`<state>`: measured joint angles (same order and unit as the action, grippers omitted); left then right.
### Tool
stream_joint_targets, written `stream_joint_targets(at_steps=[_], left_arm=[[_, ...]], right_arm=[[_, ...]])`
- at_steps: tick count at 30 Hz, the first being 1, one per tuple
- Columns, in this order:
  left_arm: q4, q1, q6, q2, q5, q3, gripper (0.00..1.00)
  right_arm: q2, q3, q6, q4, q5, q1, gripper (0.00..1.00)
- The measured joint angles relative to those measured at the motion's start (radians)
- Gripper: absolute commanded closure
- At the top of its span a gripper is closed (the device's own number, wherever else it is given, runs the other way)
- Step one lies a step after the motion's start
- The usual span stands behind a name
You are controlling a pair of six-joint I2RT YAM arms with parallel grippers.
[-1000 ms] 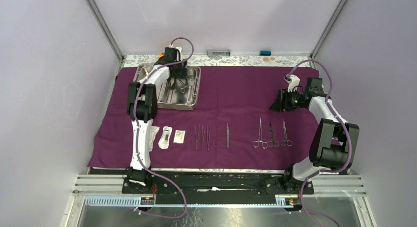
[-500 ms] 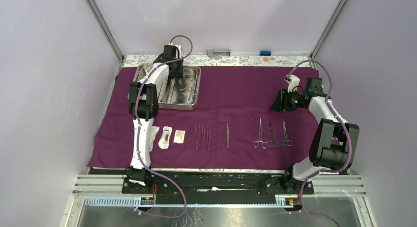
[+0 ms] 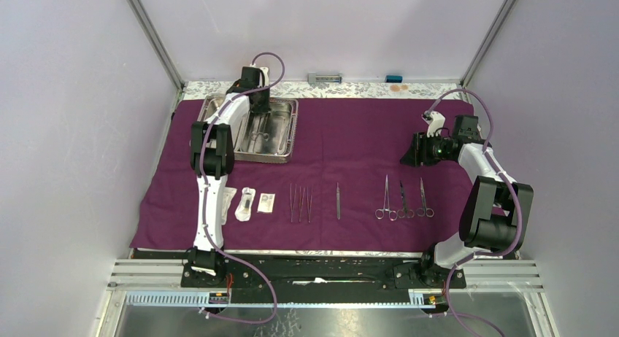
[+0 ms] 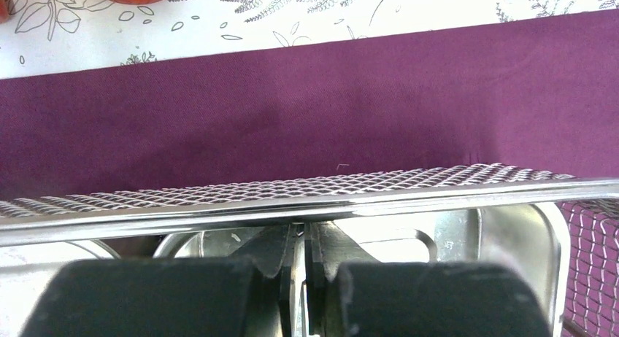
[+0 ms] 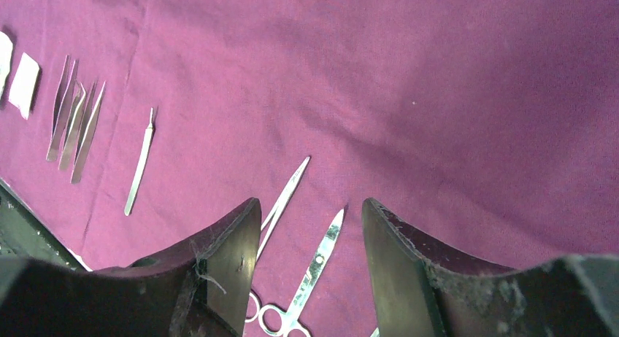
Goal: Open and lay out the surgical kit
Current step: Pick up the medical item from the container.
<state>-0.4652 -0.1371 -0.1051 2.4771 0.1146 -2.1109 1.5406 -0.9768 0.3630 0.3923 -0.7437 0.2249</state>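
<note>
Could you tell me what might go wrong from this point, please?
The left pincer is shut low inside the steel tray, by its far rim; lifting could catch the rim and drag the tray across the purple cloth. Whether it holds an instrument cannot be seen, so it may rise empty.

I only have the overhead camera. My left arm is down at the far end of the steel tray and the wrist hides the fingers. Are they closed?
Observer: Yes. In the left wrist view the left gripper has its fingers pressed together just inside the tray rim. I cannot tell whether they pinch anything.
Operator: And the right one, over by the cloth's edge?
Observer: The right wrist view shows the right gripper open and empty, above the ring-handled forceps lying on the cloth.
</note>
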Motion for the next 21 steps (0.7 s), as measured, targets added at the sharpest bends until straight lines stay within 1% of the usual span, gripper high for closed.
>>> stream_joint_targets(at_steps=[12,16,21], left_arm=[[-0.019,0.000,-0.001,-0.012,0.034,0.005,1.00],[-0.069,-0.003,-0.001,-0.056,0.044,0.031,1.00],[-0.079,-0.008,0.000,-0.135,0.049,0.043,1.00]], right_arm=[[0.000,0.000,0.000,0.000,0.000,0.000,0.40],[0.000,0.000,0.000,0.000,-0.001,0.000,0.40],[0.000,-0.002,-0.002,0.000,-0.002,0.000,0.40]])
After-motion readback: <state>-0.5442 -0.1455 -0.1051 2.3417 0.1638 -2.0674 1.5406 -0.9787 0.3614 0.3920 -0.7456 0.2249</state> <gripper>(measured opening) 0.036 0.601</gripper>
